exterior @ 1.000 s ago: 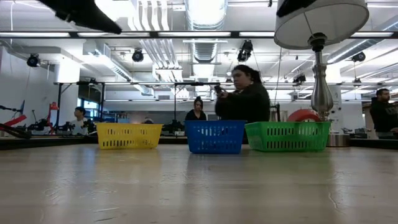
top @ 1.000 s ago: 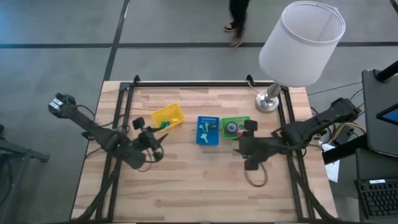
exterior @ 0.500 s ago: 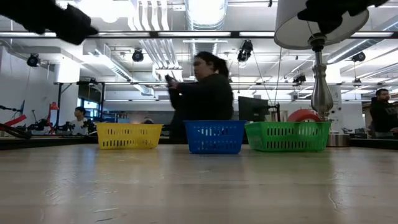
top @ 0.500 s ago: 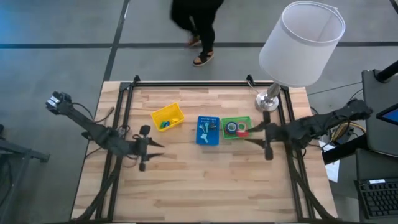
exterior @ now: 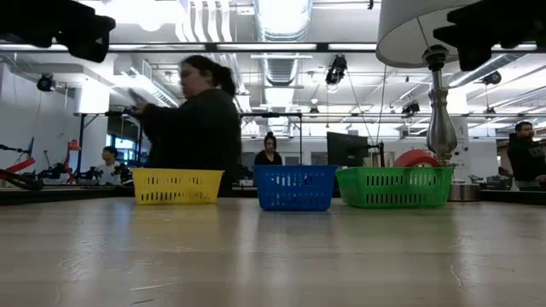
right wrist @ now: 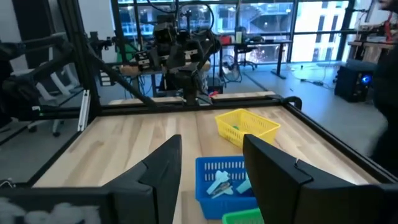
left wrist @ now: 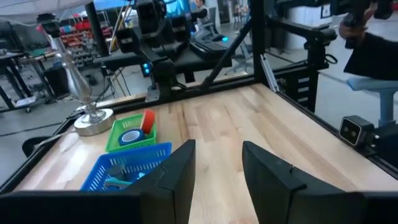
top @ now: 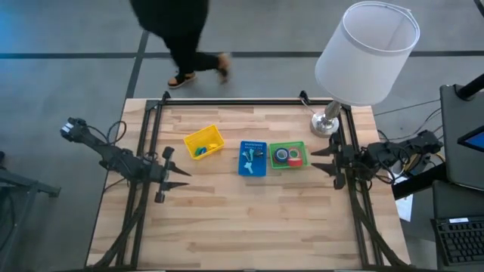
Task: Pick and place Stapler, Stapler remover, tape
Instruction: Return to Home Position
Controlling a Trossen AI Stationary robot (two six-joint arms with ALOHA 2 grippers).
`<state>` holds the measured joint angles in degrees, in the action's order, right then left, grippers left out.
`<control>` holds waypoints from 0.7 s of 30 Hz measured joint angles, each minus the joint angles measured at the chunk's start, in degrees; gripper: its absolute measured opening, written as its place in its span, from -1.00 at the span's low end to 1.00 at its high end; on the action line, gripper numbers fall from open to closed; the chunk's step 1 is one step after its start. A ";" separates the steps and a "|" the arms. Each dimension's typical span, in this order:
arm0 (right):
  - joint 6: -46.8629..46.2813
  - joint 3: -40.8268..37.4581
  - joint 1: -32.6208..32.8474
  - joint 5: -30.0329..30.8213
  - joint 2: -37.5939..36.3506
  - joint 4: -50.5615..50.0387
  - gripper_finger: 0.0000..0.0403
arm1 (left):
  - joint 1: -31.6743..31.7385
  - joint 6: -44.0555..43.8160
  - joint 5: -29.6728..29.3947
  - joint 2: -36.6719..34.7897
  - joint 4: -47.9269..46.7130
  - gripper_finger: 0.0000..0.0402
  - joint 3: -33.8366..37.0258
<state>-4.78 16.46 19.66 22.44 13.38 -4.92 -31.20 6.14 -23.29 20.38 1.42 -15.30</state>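
the tape, a blue roll and a red one as far as i can see, lies inside the green basket. the right end effector hangs just beside this basket, fingers spread and empty. the left end effector, also spread and empty, is well apart from it, past the blue basket. if the right arm swings low, i think it may knock the basket rim or the lamp near it. the counter is pale wood planks. beyond the basket a person walks through a bright workshop.
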 joint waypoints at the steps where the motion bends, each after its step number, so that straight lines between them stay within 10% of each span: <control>1: 0.00 -0.91 0.00 0.03 -1.13 0.06 -0.16 | 0.00 0.03 0.01 -1.15 -0.02 -0.33 0.89; 21: -0.51 -10.24 0.00 0.17 -12.21 0.82 -0.15 | 0.09 1.81 7.28 -18.72 8.18 -0.33 14.77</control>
<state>-5.29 6.22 19.66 22.61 1.17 -4.10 -31.11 7.95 -16.01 1.66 9.60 -0.53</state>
